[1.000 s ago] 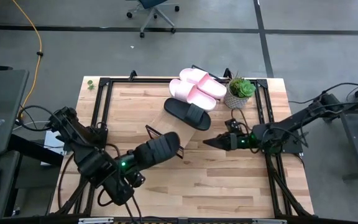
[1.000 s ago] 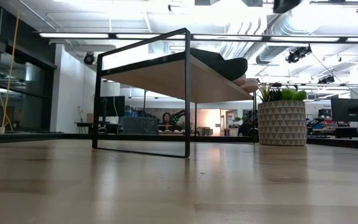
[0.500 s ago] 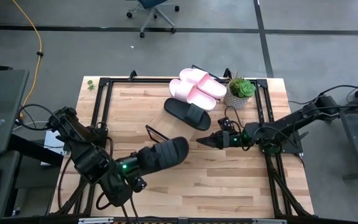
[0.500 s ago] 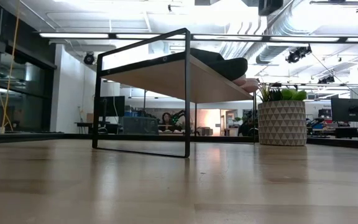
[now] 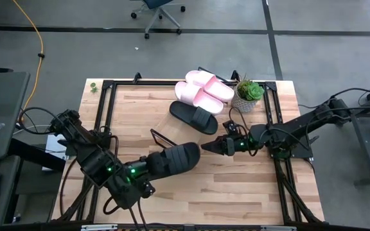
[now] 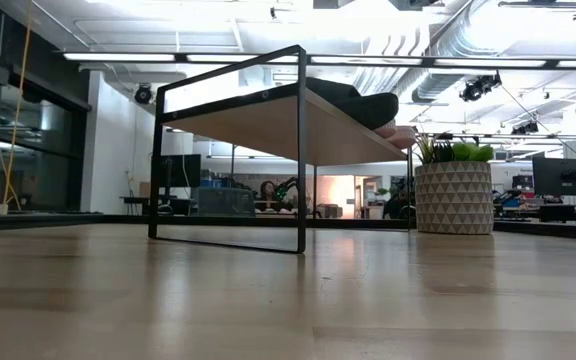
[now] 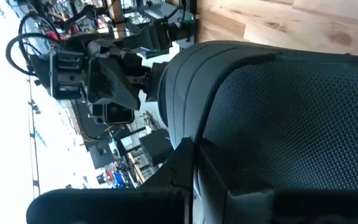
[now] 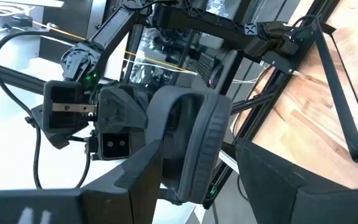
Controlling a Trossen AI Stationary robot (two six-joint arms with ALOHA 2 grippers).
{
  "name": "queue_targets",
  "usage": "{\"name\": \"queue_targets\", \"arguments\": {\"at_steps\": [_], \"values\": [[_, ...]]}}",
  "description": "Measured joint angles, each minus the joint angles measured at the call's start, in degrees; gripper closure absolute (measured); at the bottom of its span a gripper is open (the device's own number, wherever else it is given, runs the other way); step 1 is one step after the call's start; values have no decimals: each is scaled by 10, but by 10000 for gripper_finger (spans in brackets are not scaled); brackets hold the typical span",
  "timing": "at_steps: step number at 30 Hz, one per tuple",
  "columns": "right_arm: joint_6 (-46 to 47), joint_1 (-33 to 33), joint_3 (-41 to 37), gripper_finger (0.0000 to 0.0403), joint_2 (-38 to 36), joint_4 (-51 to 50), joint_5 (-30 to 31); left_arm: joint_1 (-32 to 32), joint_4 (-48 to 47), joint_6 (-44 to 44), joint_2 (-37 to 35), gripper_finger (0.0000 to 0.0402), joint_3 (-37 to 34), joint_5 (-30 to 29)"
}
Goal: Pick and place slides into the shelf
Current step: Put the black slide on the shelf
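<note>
A black slide (image 5: 172,160) is hanging above the desk (image 5: 236,186) just off the shelf's (image 5: 172,122) near end, pinched at its heel by the left hand (image 5: 148,168), its long axis pointing toward the right hand (image 5: 205,146). That right hand is hovering spread just beyond the toe, apparently for a handover. Three slides are lying on the shelf beside a potted plant (image 5: 247,94), with open wooden tabletop all around.

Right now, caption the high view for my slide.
Left gripper offers a matte black slide to the right gripper's open fingers.
</note>
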Motion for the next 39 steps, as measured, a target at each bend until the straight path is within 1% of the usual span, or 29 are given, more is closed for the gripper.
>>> {"name": "queue_targets", "arguments": {"at_steps": [8,12,19,23,26,30,33,39], "values": [[9,0,0,208,12,-1,-4,0,1,0,0,401,0,0],[10,0,0,208,29,24,-18,0,9,6,0,401,0,1],[10,0,0,208,54,69,-24,1,30,30,0,401,0,5],[10,0,0,208,59,81,-24,13,29,28,0,401,0,24],[10,0,0,212,59,82,-21,24,30,28,0,401,0,26],[9,0,0,233,59,79,-15,38,30,30,0,401,0,35],[5,0,0,259,59,78,-16,41,30,30,0,401,0,45],[-2,0,0,309,59,78,-14,41,30,40,0,401,0,46]]}}
